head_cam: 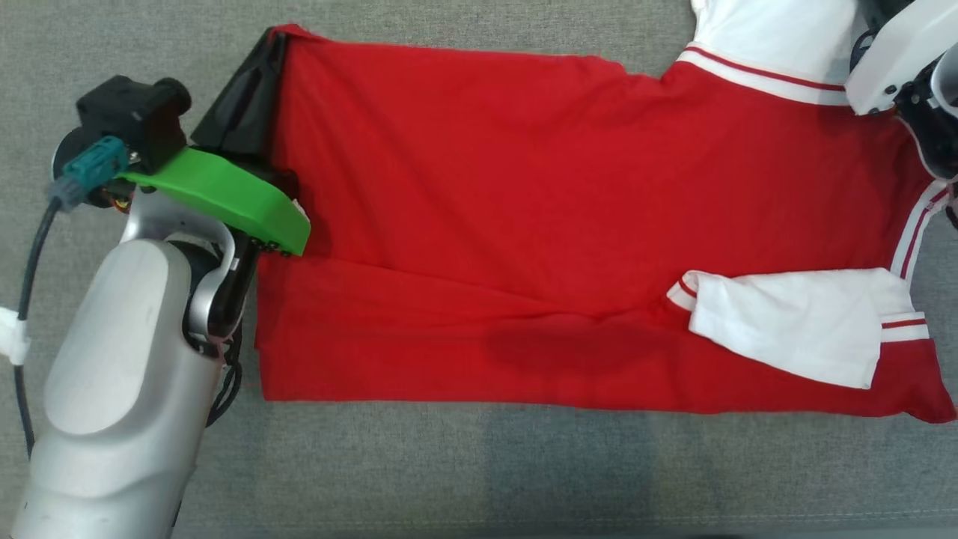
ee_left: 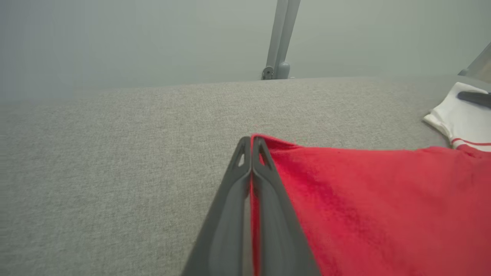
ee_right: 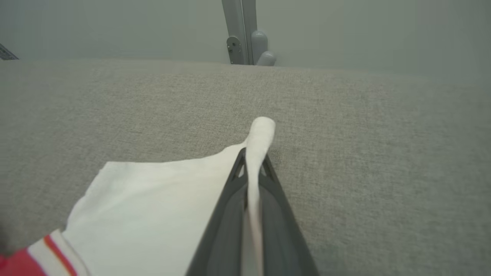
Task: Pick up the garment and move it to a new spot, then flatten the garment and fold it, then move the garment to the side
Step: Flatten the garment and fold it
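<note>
The garment [head_cam: 524, 187] is a red shirt with white, red-striped sleeves, lying spread out and partly folded on the grey cloth surface [head_cam: 479, 471]. One white sleeve [head_cam: 793, 329] lies folded over the red body at the near right. My left gripper [head_cam: 275, 46] sits at the garment's far left corner. In the left wrist view it [ee_left: 252, 142] is shut on the red hem corner [ee_left: 383, 199]. My right gripper [ee_right: 254, 159] is shut on the edge of the other white sleeve [ee_right: 153, 199], with a white tuft sticking out past the tips. The right wrist housing [head_cam: 898, 60] shows at the top right.
Grey cloth runs on beyond the garment to a far edge, where a grey metal post [ee_left: 280, 38] [ee_right: 245, 34] stands. A broad strip of bare cloth lies in front of the garment. My left forearm [head_cam: 127, 389] covers the near left.
</note>
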`<state>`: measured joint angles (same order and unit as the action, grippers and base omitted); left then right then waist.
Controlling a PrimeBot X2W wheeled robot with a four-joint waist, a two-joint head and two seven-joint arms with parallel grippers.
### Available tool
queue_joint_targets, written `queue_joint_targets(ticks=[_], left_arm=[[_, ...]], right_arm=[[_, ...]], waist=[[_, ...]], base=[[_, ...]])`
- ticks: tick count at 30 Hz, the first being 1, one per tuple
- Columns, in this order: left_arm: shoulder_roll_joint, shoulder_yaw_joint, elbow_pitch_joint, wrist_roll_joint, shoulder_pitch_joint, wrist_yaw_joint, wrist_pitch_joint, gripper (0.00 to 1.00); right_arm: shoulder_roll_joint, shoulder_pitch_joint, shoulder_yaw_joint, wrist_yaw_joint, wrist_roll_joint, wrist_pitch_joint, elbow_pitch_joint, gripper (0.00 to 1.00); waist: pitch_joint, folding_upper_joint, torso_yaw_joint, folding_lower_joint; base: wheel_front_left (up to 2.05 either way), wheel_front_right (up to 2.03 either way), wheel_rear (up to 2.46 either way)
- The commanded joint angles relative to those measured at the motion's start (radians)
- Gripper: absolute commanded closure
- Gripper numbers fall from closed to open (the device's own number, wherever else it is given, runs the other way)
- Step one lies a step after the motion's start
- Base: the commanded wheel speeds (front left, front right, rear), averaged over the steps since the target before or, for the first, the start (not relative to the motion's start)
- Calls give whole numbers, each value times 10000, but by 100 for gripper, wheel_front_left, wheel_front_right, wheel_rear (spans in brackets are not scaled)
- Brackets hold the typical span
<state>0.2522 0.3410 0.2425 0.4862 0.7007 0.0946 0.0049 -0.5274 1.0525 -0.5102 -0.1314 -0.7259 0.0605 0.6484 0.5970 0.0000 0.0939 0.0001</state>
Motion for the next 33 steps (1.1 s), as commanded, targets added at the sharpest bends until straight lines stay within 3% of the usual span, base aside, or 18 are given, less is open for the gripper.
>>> queue_joint_targets(ticks=[1,12,17,27,33], left_arm=[[121,-164,-186,126,-135,-87,-63,100],[242,-904,-1532,1203,-1036,-236,52,100],[38,-1098,-1891,2001,-1750,-79,36,100],[40,-1610,-3139,3887,-4203,69,198,100],[59,-1965,-3339,4507,-5264,-22,175,100]], right_arm=[[-163,190,23,15,-176,-227,-210,100],[-615,-343,306,15,-1059,-1377,-1477,100],[-726,-1196,198,13,-1588,-1843,-2431,100],[-1295,-5055,909,10,-3442,-2770,-5611,100],[-1103,-7145,1537,9,-4156,-3030,-6711,100]], waist=[[-130,0,-101,-1],[-530,0,-372,-1],[-721,0,-481,-1],[-1188,0,-871,-1],[-1244,0,-1035,-1]], base=[[0,0,0],[0,0,0],[0,0,0],[0,0,0],[0,0,0]])
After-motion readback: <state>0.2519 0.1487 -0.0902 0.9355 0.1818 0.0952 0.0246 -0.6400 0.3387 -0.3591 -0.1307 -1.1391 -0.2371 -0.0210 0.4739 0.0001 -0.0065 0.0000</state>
